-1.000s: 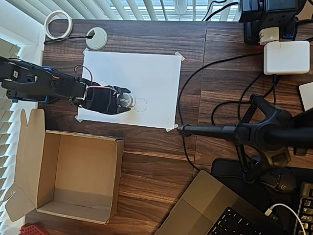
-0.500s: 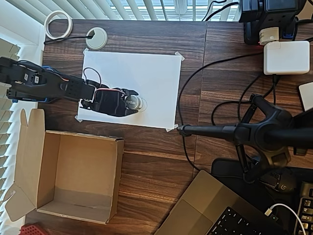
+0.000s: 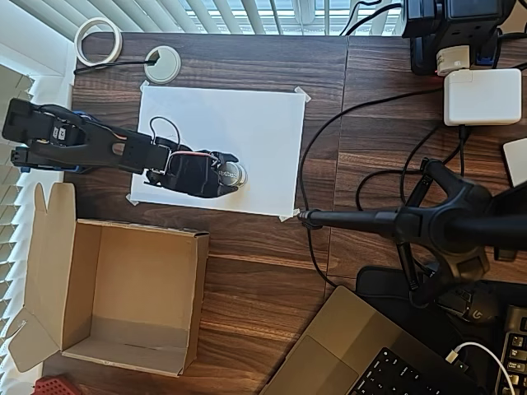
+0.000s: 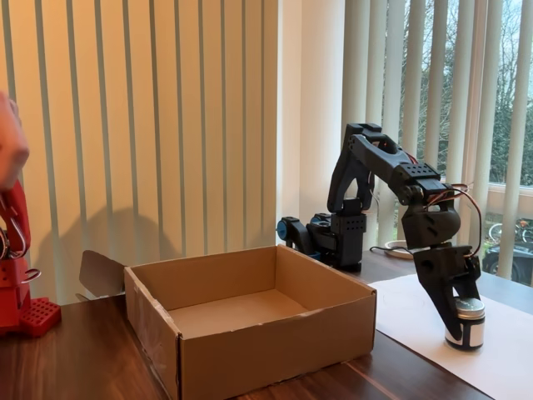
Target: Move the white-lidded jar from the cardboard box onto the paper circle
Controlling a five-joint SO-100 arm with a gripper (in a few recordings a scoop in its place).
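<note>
Rightward since earlier, the tool [image 3: 228, 174] pinches the white-lidded jar [image 4: 467, 323], now resting on paper; release only once centred over the circle.

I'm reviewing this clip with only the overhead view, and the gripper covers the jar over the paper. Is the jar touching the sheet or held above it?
Observer: In the fixed view the white-lidded jar appears to rest with its base on the white paper sheet. No gap shows under it.
Operator: Is it upright?
Observer: Yes, it stands upright with the lid on top.
Operator: Where does the gripper hold it?
Observer: The gripper comes down from above with its fingers reaching past the lid, down the jar's sides. The jar's lower body is partly covered.
</note>
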